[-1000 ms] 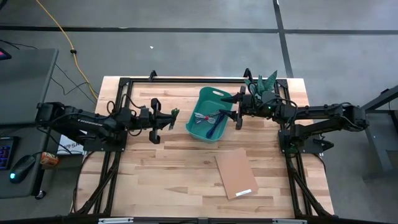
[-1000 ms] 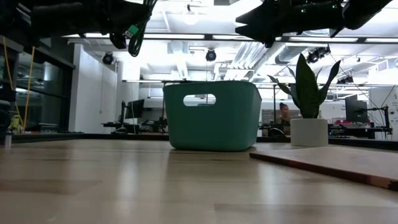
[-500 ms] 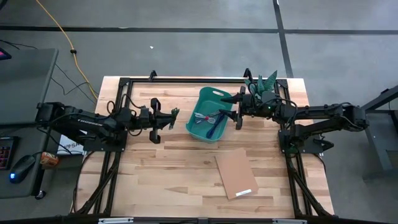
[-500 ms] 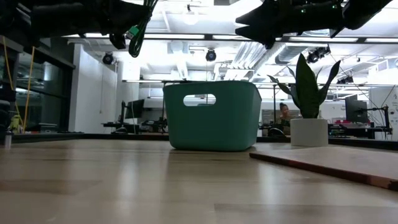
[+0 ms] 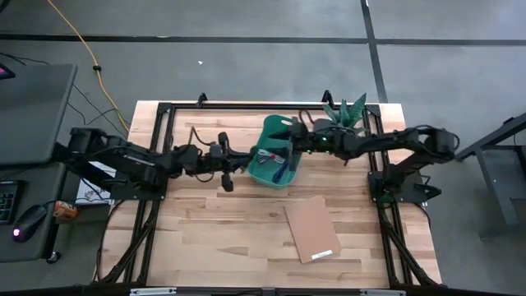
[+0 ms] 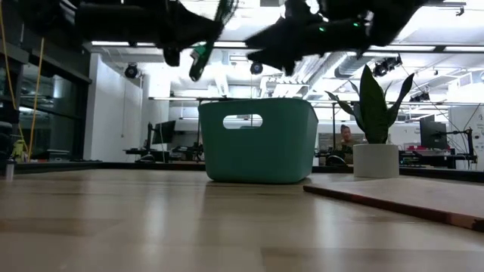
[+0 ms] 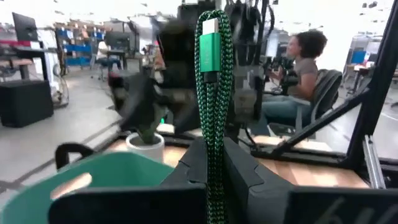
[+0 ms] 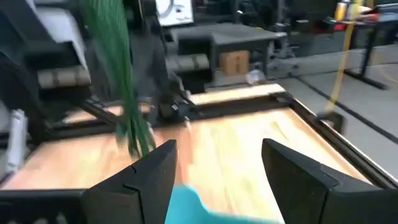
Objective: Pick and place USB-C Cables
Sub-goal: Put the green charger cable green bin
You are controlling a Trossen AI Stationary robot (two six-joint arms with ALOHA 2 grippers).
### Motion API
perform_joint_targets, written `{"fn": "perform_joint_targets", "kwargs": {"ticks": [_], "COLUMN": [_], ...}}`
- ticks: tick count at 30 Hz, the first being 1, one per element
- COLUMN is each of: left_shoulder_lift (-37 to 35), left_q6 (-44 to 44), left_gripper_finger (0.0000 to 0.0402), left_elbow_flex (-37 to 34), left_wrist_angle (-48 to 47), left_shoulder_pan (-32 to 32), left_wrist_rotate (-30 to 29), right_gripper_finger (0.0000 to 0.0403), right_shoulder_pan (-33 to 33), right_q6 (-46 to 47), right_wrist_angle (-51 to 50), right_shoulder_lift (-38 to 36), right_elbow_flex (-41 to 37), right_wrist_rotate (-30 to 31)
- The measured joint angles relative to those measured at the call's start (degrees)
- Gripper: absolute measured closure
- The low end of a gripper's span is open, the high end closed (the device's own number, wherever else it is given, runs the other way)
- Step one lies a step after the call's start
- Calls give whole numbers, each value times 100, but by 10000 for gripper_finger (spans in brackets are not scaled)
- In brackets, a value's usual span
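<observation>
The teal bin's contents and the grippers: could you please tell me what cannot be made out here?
- Teal bin, low view: its wall hides everything inside.
- Cables in the bin, high view: too small and tangled to count.
- Green cable, right wrist view: blurred by motion.
- Left gripper, high view: fingers too small to judge.

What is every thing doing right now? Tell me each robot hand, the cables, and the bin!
left gripper: shut on the green cable, at the bin's rim
green cable: held, hanging between the fingers
right gripper: open, empty, over the bin
teal bin: upright on the table, cables inside
cables in the bin: lying loose
cardboard sheet: flat on the table
potted plant: upright
</observation>
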Motion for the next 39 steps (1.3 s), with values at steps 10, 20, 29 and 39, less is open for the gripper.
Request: {"fn": "perform_joint_targets", "kwargs": {"ticks": [10, 20, 29, 39], "left_shoulder_lift": [440, 464, 946, 971], "left_q6": [-162, -347, -359, -405], "left_gripper_finger": [401, 401, 401, 401], "left_elbow_flex": [69, 76, 441, 493], "left_wrist_angle": [520, 771, 709, 728], "left_shoulder_pan": [0, -24, -168, -166], "left_wrist_rotate": [-75, -46, -75, -229], "right_gripper_finger": [176, 176, 176, 178], "right_shoulder_pan": [219, 678, 726, 723], "right_q6": [119, 100, 325, 332], "right_wrist_angle": [120, 677, 1090, 957], "right_shoulder_lift": [301, 351, 631, 725], "right_elbow_flex": [542, 544, 677, 772], "right_wrist_rotate": [-133, 502, -159, -239]}}
